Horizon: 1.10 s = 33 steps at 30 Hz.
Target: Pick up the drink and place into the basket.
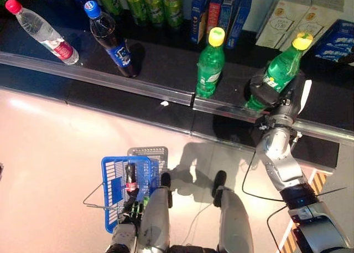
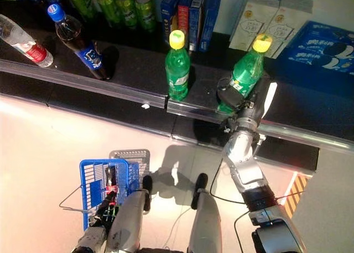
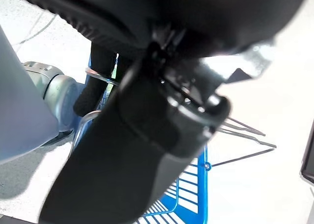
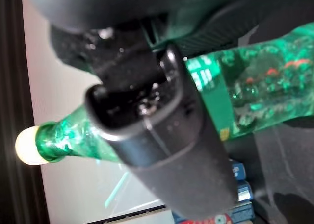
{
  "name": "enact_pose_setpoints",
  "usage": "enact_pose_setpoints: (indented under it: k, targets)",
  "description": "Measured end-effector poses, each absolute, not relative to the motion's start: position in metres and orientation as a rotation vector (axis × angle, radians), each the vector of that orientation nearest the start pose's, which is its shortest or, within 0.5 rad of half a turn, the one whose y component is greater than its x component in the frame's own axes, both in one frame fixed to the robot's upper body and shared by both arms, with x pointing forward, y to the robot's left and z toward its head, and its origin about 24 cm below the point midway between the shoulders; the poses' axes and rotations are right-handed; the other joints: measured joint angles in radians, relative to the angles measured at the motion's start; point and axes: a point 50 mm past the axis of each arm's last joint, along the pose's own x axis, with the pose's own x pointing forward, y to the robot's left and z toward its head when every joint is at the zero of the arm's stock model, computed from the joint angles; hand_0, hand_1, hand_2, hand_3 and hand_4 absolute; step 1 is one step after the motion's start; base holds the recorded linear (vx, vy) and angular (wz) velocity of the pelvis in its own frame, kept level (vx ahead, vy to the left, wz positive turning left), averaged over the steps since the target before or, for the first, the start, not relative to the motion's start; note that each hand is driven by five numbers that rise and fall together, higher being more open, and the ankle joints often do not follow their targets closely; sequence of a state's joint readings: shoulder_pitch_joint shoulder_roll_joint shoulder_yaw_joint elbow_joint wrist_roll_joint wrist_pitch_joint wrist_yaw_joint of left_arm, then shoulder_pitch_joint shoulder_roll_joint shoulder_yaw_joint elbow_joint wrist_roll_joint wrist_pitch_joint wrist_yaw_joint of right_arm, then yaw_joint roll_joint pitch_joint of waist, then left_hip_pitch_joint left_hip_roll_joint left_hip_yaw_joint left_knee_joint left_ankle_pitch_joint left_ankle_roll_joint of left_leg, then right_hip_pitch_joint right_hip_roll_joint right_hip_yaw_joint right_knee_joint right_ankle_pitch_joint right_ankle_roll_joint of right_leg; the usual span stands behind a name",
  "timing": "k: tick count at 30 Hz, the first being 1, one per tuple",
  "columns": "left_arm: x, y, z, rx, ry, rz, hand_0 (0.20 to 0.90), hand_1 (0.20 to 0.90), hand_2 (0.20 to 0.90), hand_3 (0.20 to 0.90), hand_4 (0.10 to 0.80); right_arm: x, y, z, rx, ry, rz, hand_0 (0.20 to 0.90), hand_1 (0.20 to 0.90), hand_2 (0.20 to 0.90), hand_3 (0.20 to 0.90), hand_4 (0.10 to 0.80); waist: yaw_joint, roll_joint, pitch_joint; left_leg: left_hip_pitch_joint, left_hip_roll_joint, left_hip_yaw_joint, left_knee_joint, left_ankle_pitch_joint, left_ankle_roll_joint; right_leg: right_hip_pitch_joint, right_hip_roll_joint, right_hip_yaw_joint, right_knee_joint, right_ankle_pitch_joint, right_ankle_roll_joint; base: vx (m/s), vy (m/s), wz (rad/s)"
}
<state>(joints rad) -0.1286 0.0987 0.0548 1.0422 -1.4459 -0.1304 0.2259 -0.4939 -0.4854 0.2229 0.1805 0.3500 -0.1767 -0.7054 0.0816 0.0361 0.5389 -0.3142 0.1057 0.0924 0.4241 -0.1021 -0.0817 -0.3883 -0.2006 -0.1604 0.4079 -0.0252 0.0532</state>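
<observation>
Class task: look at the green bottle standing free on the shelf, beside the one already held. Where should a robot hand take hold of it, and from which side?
Probably round the labelled body of the free green bottle, from the open shelf front. It stands upright with boxes behind it, and the neck under the yellow cap narrows. The right robot hand grips its own bottle that way.

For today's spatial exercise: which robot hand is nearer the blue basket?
Left. The left hand holds the blue basket by its handle; the right hand is up at the shelf, wrapped round a green bottle.

Some print can be read on the bottle labels [image 1: 275, 80]; the cartons [image 1: 282, 20] likewise.
</observation>
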Motion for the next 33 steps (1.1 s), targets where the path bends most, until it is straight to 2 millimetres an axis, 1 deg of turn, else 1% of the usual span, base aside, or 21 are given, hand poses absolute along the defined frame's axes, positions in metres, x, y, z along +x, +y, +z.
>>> enact_pose_setpoints:
  k: [6,7,11,16,18,20,21,25,28,31,33]
  targets:
    - [0.168,0.202,-0.138,-1.156,0.731,0.983,0.300,0.300,0.300,0.200,0.100,0.327,-0.205,0.152,-0.033,-0.402,-0.470,0.300,0.300,0.300,0.200,0.100,-0.002,0.002,0.000,0.022,-0.002,-0.003,0.000,0.000,0.001,0.024,-0.003,-0.002,0.009,-0.005,0.000,-0.003,0.002,0.01]
    - [0.168,0.202,-0.138,-1.156,0.730,0.982,0.300,0.300,0.300,0.200,0.100,0.326,-0.206,0.151,-0.033,-0.400,-0.475,0.300,0.300,0.300,0.200,0.100,-0.003,0.002,0.000,0.025,-0.003,-0.004,-0.002,-0.005,0.006,0.026,-0.004,-0.002,0.010,-0.005,0.001,0.000,0.000,0.00]
    - [0.164,0.202,-0.140,-1.163,0.742,0.993,0.300,0.300,0.300,0.200,0.100,0.324,-0.209,0.146,-0.035,-0.386,-0.473,0.300,0.300,0.300,0.200,0.100,-0.005,0.005,-0.001,0.037,-0.001,-0.005,-0.004,-0.005,0.006,0.038,-0.004,-0.004,0.011,-0.007,0.004,0.000,0.000,0.00]
    - [0.161,0.203,-0.141,-1.197,0.723,1.006,0.300,0.300,0.300,0.200,0.100,0.320,-0.209,0.147,-0.029,-0.400,-0.422,0.300,0.300,0.300,0.200,0.100,-0.011,0.008,-0.001,0.039,0.002,-0.006,-0.008,-0.003,0.004,0.039,0.000,-0.004,0.010,-0.008,0.002,0.000,0.000,0.00]
    - [0.160,0.203,-0.142,-1.219,0.717,1.017,0.300,0.300,0.300,0.200,0.100,0.312,-0.205,0.141,-0.035,-0.390,-0.341,0.300,0.300,0.300,0.200,0.100,-0.013,0.009,-0.001,0.056,0.002,-0.006,-0.023,-0.001,0.000,0.050,0.001,-0.005,0.008,-0.009,-0.004,-0.018,-0.002,0.00]
    - [0.160,0.203,-0.142,-1.226,0.708,1.018,0.300,0.300,0.300,0.200,0.100,0.308,-0.202,0.139,-0.038,-0.388,-0.290,0.300,0.300,0.300,0.200,0.100,-0.016,0.009,-0.001,0.066,0.003,-0.006,-0.028,0.000,-0.001,0.057,0.002,-0.007,0.008,-0.014,-0.004,-0.016,-0.003,0.00]
    - [0.160,0.203,-0.142,-1.236,0.695,1.018,0.300,0.300,0.300,0.200,0.100,0.304,-0.198,0.138,-0.032,-0.382,-0.219,0.300,0.300,0.300,0.200,0.100,-0.021,0.009,-0.001,0.076,0.004,-0.007,-0.037,0.001,-0.003,0.066,0.002,-0.009,0.006,-0.017,-0.004,0.011,-0.024,0.03]
    - [0.158,0.205,-0.142,-1.246,0.668,1.041,0.300,0.300,0.300,0.200,0.100,0.296,-0.183,0.135,0.027,-0.365,-0.041,0.300,0.300,0.300,0.200,0.100,-0.029,0.009,-0.001,0.120,0.007,-0.010,-0.063,0.003,-0.006,0.106,0.003,-0.025,0.005,-0.033,-0.007,0.025,-0.016,0.08]
    - [0.156,0.205,-0.141,-1.249,0.639,1.035,0.300,0.300,0.300,0.200,0.100,0.288,-0.162,0.147,0.082,-0.406,0.156,0.300,0.300,0.300,0.200,0.100,-0.027,0.007,-0.003,0.162,0.011,-0.010,-0.092,0.008,-0.014,0.138,0.007,-0.029,0.002,-0.045,-0.008,0.044,0.007,0.01]
    - [0.153,0.204,-0.141,-1.251,0.607,1.030,0.300,0.300,0.300,0.200,0.100,0.281,-0.147,0.158,0.148,-0.432,0.313,0.300,0.300,0.300,0.200,0.100,-0.025,0.006,-0.005,0.198,0.013,-0.017,-0.119,0.014,-0.023,0.172,0.010,-0.037,-0.013,-0.048,-0.008,0.050,0.011,0.06]
    - [0.150,0.205,-0.139,-1.239,0.580,1.019,0.300,0.300,0.300,0.200,0.100,0.274,-0.136,0.163,0.183,-0.436,0.424,0.300,0.300,0.300,0.200,0.100,-0.025,0.006,-0.007,0.232,0.014,-0.023,-0.140,0.016,-0.025,0.212,0.009,-0.052,-0.028,-0.053,-0.004,0.030,0.014,0.14]
